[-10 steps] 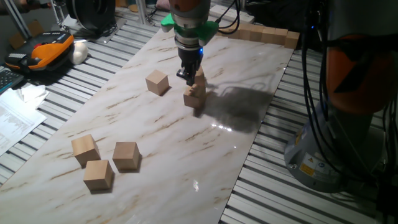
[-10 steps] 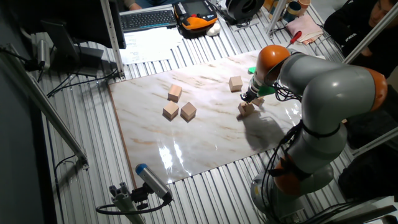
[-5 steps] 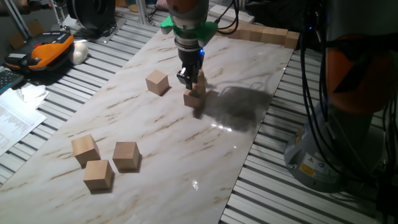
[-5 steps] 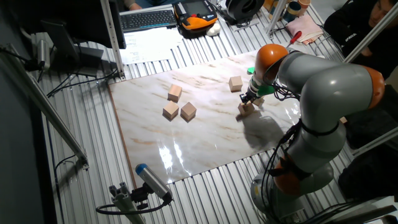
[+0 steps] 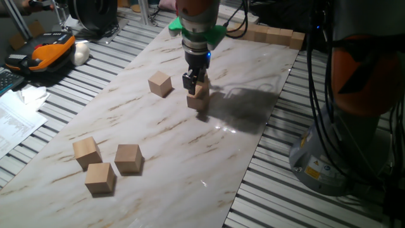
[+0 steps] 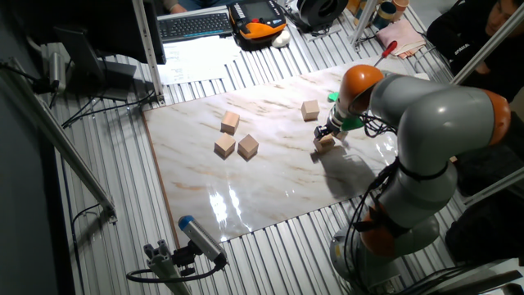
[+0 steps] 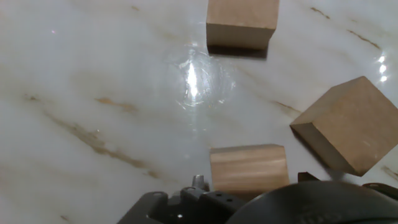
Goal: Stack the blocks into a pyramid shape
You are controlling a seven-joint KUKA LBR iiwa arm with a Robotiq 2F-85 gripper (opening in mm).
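The blocks are six plain tan wooden cubes on a marble-patterned board [image 5: 145,130]; two sit together under the arm, one block [image 5: 198,101] flat on the board and a second block [image 5: 201,89] beside it, somewhat askew; a lone block [image 5: 159,83] lies just to their left; a cluster of three blocks [image 5: 107,164] sits well apart at the near left corner of the board.

In the hand view a block [image 7: 249,169] lies close between the fingers at the bottom edge, a turned block [image 7: 348,124] to its right, another block [image 7: 242,22] farther off; the gripper [image 5: 195,80] hovers at one block of the pair, but I cannot tell from any view whether the jaws are pinching it or standing free of it.

The cubes look light, stiff and solid, with smooth flat faces; they should take a firm squeeze on two opposite side faces, square to the grain, taken near the middle so they do not twist; the glossy board looks slippery, so a nudged block will probably slide or turn rather than hold its ground; a block may topple if pressed off-centre.

There is open board on the near side and towards the left for carrying blocks over; the right edge of the board is near the pair, with slatted metal table [image 5: 297,202] beyond; a joined row of cubes [image 5: 272,35] lies along the far edge, out of the working path.
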